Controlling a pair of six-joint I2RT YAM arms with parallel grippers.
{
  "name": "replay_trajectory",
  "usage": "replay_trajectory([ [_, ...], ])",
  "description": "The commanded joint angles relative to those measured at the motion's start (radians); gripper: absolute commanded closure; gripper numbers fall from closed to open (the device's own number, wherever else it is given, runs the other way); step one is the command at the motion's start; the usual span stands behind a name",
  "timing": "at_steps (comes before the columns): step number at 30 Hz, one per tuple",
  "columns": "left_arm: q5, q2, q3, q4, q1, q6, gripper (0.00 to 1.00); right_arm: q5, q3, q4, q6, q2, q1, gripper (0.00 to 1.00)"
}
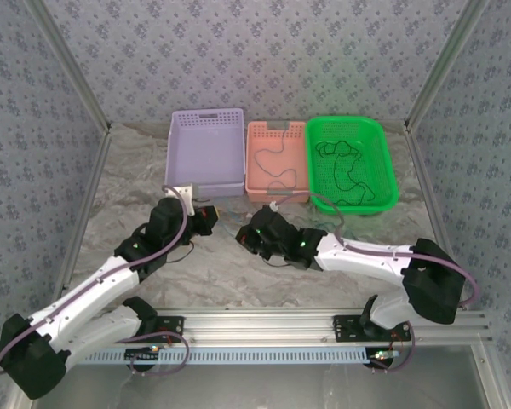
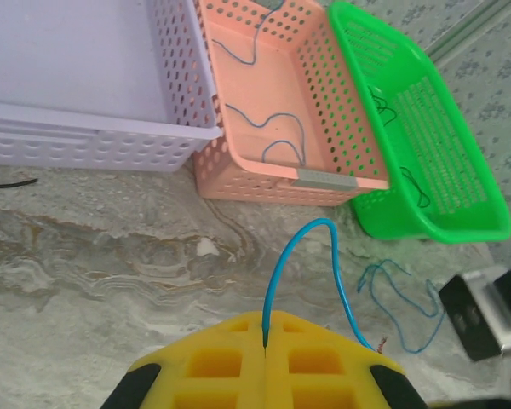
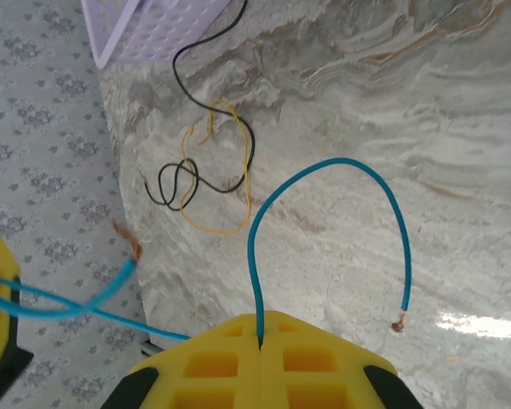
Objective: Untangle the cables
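Arching off the marble-patterned table in front of the baskets, a blue cable stands pinched in the left gripper, whose yellow pads are pressed together on it. The right gripper clamps a blue cable the same way, with a bare copper end hanging free. Whether both hold one strand or two crossed ones cannot be told. Nearby on the table lies a black-and-yellow tangle, not yet sorted. Beyond, thin blue wire rests in the pink basket and black wire in the green basket, beside the purple basket. The step looks like drawing the blue strand clear – next, probably, a slow pull apart and a drop into the pink basket, watching for snags.
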Motion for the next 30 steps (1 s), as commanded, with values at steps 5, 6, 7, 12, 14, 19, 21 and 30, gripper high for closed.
replay_trajectory([
  [5, 0.024, 0.046, 0.012, 0.261, 0.008, -0.086, 1.0, 0.051, -0.044, 0.116, 0.057, 0.015, 0.021, 1.0],
  [6, 0.03, 0.051, 0.016, 0.259, 0.008, -0.084, 1.0, 0.058, -0.041, 0.104, 0.045, 0.006, 0.019, 0.98],
  [7, 0.036, 0.052, 0.017, 0.255, 0.007, -0.08, 1.0, 0.075, -0.036, 0.079, 0.031, -0.016, 0.02, 0.91],
  [12, 0.053, 0.042, -0.005, 0.244, 0.007, -0.059, 1.0, 0.142, -0.037, -0.007, -0.037, -0.16, 0.026, 0.59],
  [14, 0.054, 0.035, -0.019, 0.25, 0.008, -0.053, 1.0, 0.158, -0.048, -0.036, -0.044, -0.222, 0.026, 0.52],
  [19, 0.05, 0.026, -0.03, 0.255, 0.007, -0.042, 1.0, 0.194, -0.078, -0.062, -0.046, -0.369, 0.034, 0.42],
  [21, 0.051, 0.025, -0.03, 0.255, 0.006, -0.039, 1.0, 0.209, -0.08, -0.063, -0.042, -0.408, 0.035, 0.4],
  [30, 0.059, 0.012, -0.038, 0.278, -0.007, -0.032, 1.0, 0.155, -0.026, 0.031, 0.014, -0.356, -0.044, 0.47],
])
